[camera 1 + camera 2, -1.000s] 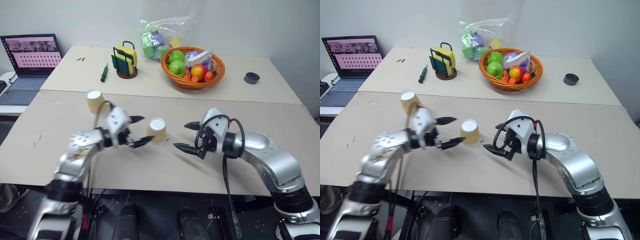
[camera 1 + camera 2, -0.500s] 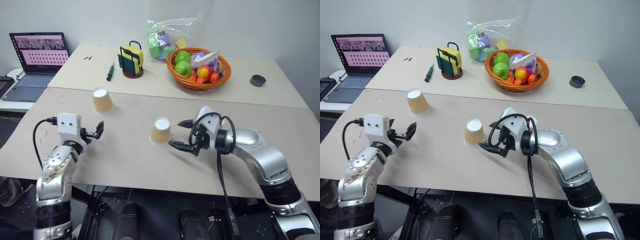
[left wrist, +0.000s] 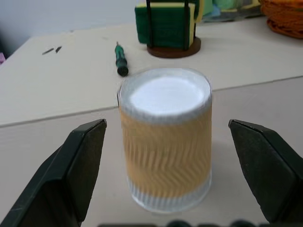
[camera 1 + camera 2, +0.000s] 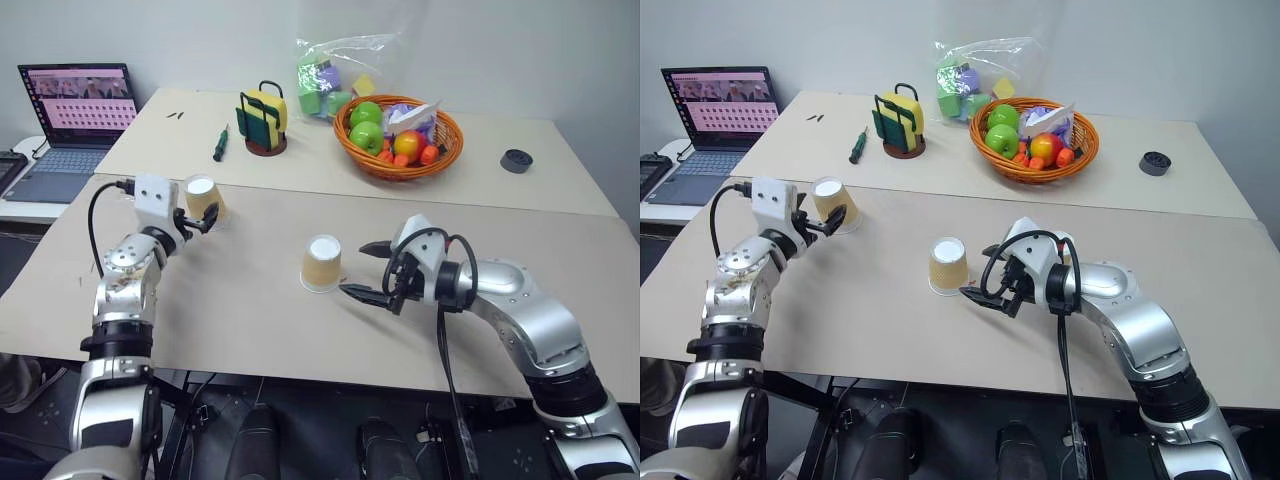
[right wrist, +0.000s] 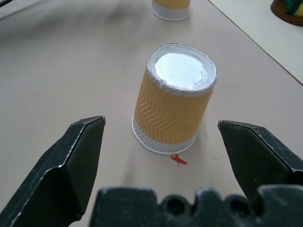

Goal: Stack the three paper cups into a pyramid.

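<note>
Facing an upturned paper cup at mid-table, right gripper with fingers spread and apart from it, left gripper spread beside a second upturned cup, fruit basket on the far table

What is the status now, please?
Left gripper open around far cup. Right gripper open before near cup. Nothing stacked, nothing blocking.
</note>
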You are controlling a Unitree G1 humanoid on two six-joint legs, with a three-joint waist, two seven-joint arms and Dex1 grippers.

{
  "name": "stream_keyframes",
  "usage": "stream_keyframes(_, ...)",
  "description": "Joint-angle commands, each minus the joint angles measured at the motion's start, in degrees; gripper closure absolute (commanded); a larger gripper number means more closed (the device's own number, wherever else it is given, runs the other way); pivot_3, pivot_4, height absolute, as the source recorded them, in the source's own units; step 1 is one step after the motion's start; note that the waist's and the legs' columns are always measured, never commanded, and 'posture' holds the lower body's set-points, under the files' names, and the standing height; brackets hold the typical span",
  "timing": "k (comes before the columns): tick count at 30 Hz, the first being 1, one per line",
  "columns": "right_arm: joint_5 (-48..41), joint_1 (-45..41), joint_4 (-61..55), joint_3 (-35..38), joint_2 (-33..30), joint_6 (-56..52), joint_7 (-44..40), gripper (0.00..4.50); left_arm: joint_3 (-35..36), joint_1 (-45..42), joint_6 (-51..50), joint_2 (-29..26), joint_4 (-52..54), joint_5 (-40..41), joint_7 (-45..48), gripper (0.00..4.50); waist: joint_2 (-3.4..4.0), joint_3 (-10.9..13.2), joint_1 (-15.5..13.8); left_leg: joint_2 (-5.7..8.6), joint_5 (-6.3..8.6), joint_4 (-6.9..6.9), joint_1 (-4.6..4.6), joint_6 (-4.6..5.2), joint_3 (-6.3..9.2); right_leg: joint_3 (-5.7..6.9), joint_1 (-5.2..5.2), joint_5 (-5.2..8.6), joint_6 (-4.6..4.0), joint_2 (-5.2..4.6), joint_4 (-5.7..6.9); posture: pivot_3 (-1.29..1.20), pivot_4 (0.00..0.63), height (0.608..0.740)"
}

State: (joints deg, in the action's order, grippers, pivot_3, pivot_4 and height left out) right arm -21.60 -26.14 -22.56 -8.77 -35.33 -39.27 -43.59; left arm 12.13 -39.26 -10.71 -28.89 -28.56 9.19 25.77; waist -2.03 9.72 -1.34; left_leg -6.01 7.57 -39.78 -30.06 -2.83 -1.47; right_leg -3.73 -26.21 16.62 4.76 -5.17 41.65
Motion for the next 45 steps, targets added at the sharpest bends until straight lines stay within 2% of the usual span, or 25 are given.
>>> stream_keyframes(1,-0.82,0.12,-2.85,2.47,-0.45,0.02,0.44,0.00,-0.86,-3.73,3.06,-0.30,-4.85,-0.65,1.04,0.09,0.00,0.00,0.02,0.00,0.00,0.00,0.00,0.00,0.00,0.00,-0.01,0.00,0.00,0.01,0.01,0.00,0.150,0.661)
stream_keyframes(8,-0.96,0.69,-3.40,3.02,-0.67,-0.09,0.56,0.00,-0.24,-9.24,4.23,0.55,-14.68,0.18,0.68,0.09,-0.01,0.00,0.09,0.00,0.00,-0.02,-0.02,0.00,0.00,0.00,0.00,0.00,0.02,0.00,0.02,0.00,0.150,0.661)
stream_keyframes(22,-0.62,2.20,-3.88,3.09,-1.05,-0.28,0.72,0.00,-0.52,-14.69,9.24,2.02,-23.42,-0.05,1.03,0.09,-0.01,0.01,0.05,0.00,-0.01,-0.03,-0.05,-0.02,0.00,0.00,-0.01,-0.02,0.05,0.00,0.01,0.00,0.150,0.661)
stream_keyframes(25,-0.59,2.32,-3.96,3.10,-1.10,-0.35,0.82,0.00,-0.93,-15.43,10.16,2.31,-24.80,-0.38,1.35,0.81,-0.01,0.01,0.07,0.00,-0.01,-0.02,-0.06,-0.02,0.00,0.00,-0.02,-0.01,0.05,0.01,0.01,0.00,0.150,0.661)
stream_keyframes(27,-0.67,2.35,-4.00,3.23,-1.05,-0.42,0.96,0.00,-1.17,-15.66,10.64,2.55,-25.37,-0.35,2.10,1.60,-0.01,0.01,0.08,0.00,-0.02,-0.03,-0.06,-0.02,0.00,0.00,-0.02,-0.01,0.05,0.01,0.02,0.00,0.150,0.661)
stream_keyframes(31,-0.55,2.69,-4.25,3.24,-1.26,-0.73,1.28,0.00,-1.34,-15.36,11.13,2.86,-24.32,-0.21,2.81,1.70,-0.01,0.01,0.06,0.00,-0.02,-0.03,-0.06,-0.02,0.00,0.00,-0.02,-0.02,0.05,0.01,0.02,0.00,0.150,0.661)
stream_keyframes(33,-0.67,2.75,-4.28,3.26,-1.27,-0.86,1.39,0.00,-1.17,-14.69,10.90,3.03,-21.78,0.48,3.84,1.70,-0.01,0.01,0.06,0.00,-0.02,-0.03,-0.06,-0.02,0.00,0.00,-0.02,-0.02,0.05,0.00,0.02,0.00,0.150,0.661)
stream_keyframes(35,-0.52,2.81,-4.31,3.28,-1.46,-1.02,1.63,0.00,-2.04,-12.15,10.08,3.55,-14.83,2.30,8.51,1.70,-0.02,0.01,0.08,0.00,-0.02,-0.03,-0.08,-0.02,0.00,0.00,-0.03,-0.02,0.05,0.01,0.02,0.00,0.150,0.661)
stream_keyframes(38,-0.47,2.62,-4.12,4.36,-2.36,-1.18,1.67,0.00,-5.15,-4.32,2.97,3.38,1.82,7.37,18.51,1.70,-0.01,0.01,0.25,0.00,-0.02,-0.01,-0.12,-0.03,0.00,0.00,-0.05,-0.02,0.04,0.00,-0.01,0.00,0.150,0.661)
stream_keyframes(41,-0.80,2.48,-3.77,6.40,-3.84,-1.22,1.36,0.00,-8.04,2.73,-3.47,1.86,14.38,9.88,23.10,1.70,0.01,0.02,0.52,0.00,-0.02,0.00,-0.10,-0.03,0.00,0.00,-0.02,-0.02,0.03,-0.02,0.04,0.00,0.150,0.661)
stream_keyframes(45,-0.59,2.82,-3.26,7.88,-5.12,-0.84,1.22,0.00,-10.33,7.45,-8.92,0.05,21.90,11.73,26.80,1.70,0.00,0.02,0.70,-0.01,-0.05,-0.02,-0.01,-0.06,0.01,0.00,-0.01,-0.02,0.02,0.01,0.10,0.00,0.150,0.661)
